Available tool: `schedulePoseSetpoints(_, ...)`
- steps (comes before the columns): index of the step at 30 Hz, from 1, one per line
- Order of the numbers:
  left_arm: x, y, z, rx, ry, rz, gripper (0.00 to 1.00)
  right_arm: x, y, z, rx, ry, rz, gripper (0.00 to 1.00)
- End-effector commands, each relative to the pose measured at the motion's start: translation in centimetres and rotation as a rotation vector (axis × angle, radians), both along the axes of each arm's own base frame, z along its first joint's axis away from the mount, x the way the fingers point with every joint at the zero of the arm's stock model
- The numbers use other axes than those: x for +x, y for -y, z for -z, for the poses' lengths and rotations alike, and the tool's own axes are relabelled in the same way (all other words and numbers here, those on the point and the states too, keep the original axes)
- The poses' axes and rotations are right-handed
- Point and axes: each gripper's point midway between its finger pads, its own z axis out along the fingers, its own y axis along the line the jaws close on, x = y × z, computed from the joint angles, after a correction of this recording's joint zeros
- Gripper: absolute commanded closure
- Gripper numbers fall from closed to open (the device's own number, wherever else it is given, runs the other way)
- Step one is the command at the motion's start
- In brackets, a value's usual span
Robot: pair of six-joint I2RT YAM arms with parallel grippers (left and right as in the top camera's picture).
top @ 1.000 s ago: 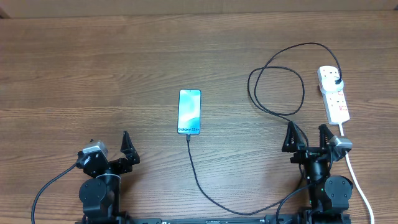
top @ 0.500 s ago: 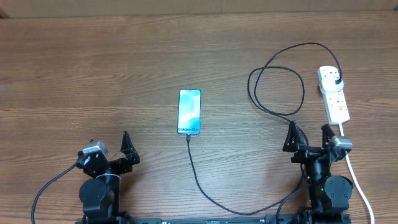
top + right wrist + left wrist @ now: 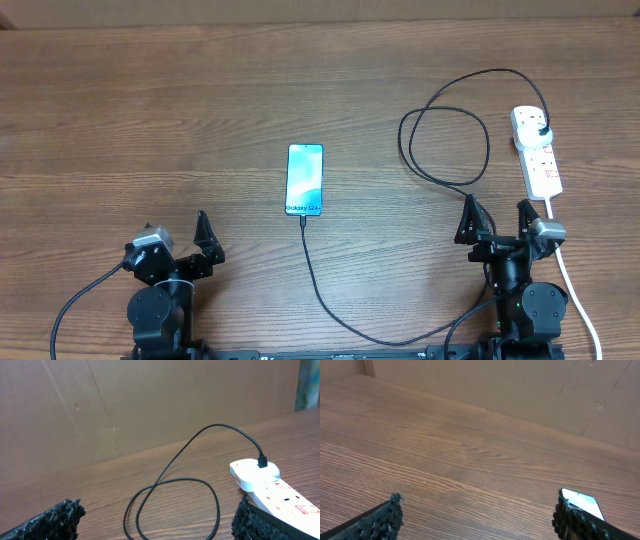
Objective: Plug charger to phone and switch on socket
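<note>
Wood-grain tabletop [image 3: 150, 110] with a cardboard-looking wall behind it, and not much on it. The phone [image 3: 305, 180] lay flat near the middle with its screen lit and the Galaxy end pointing toward the arms. The charger [image 3: 312, 265] ran from that near end down toward the front edge, came back up on the right in a loose loop, and ended in a black plug sitting in the far end of the socket [image 3: 536, 150]. My read was that all the slack kept anything from tugging on the phone. From overhead the small connector looked like it was already in the phone, but it was too tiny to be sure. The socket sat at the right edge, just beyond the right gripper [image 3: 495, 222], so I'd guess that arm was the one meant to hit the switch. I couldn't tell from these views whether the switch was on. The left gripper [image 3: 177, 240] was raised at the front left, well apart from everything. Both pairs of jaws were spread wide with nothing in them, which looked like a parked pose to me. Count-wise: one phone, one charger, one socket, two arms.
</note>
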Motion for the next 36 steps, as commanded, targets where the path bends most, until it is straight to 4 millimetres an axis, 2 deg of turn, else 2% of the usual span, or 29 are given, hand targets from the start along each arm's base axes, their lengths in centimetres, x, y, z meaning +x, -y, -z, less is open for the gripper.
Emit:
schedulePoseSetpoints(1, 0.01, 0.04, 0.13, 0.025, -0.002, 0.009, 0.01, 0.01, -0.13, 0.31, -0.009, -0.001, -0.007, 0.0)
schedulePoseSetpoints(32, 0.01, 0.04, 0.11, 0.025, -0.001, 0.009, 0.0, 0.01, -0.13, 0.31, -0.009, -0.001, -0.007, 0.0)
schedulePoseSetpoints(36, -0.07, -0.52, 0.11, 0.065, -0.007, -0.017, 0.01, 0.01, -0.13, 0.31, -0.009, -0.001, -0.007, 0.0)
